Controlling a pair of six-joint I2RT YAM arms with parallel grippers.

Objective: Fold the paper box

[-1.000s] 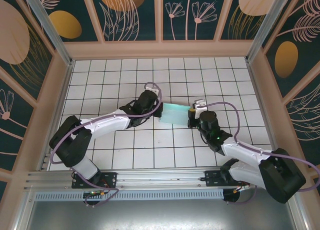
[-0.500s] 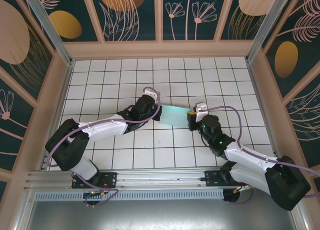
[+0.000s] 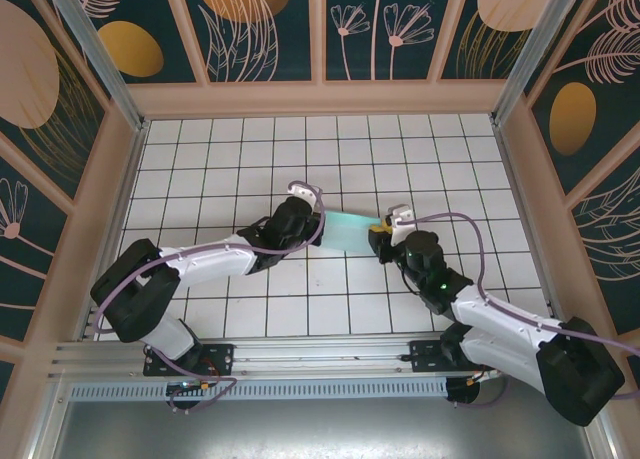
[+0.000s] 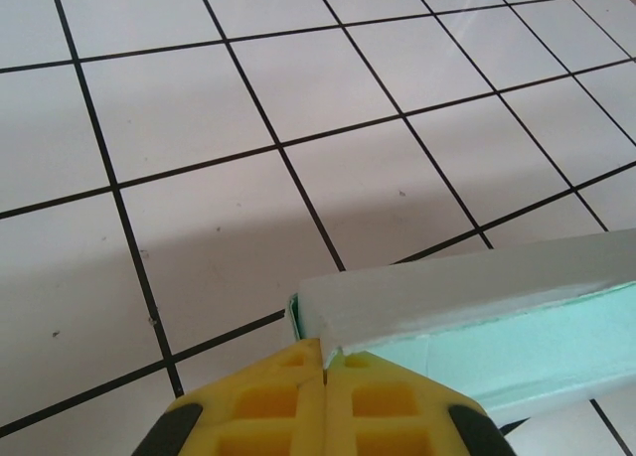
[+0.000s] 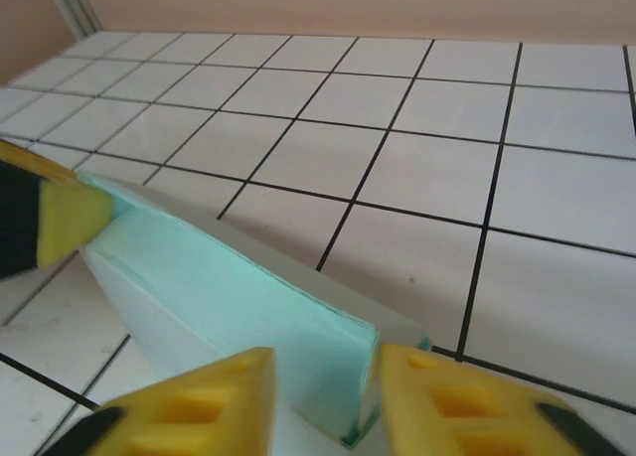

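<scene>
The paper box [image 3: 350, 229] is a pale mint shallow box lying between the two arms at mid-table. My left gripper [image 3: 316, 219] holds its left end. In the left wrist view the yellow jaws of the left gripper [image 4: 325, 349] are shut, pinching the corner of the paper box [image 4: 477, 307] wall. My right gripper [image 3: 378, 235] is at the box's right end. In the right wrist view, the right gripper [image 5: 326, 362] stands open, its jaws astride the end wall of the paper box [image 5: 229, 297], which sits close to the right finger [image 5: 437, 396].
The white tiled floor [image 3: 250, 159] with black grid lines stretches around the box. Patterned walls [image 3: 320, 29] and pale wooden rims close it in on three sides. The left gripper's yellow finger [image 5: 60, 223] shows at the box's far end in the right wrist view.
My right gripper has gone from shut to open, letting go of the box's right end. The left gripper stays shut on the left end and has shifted slightly.
</scene>
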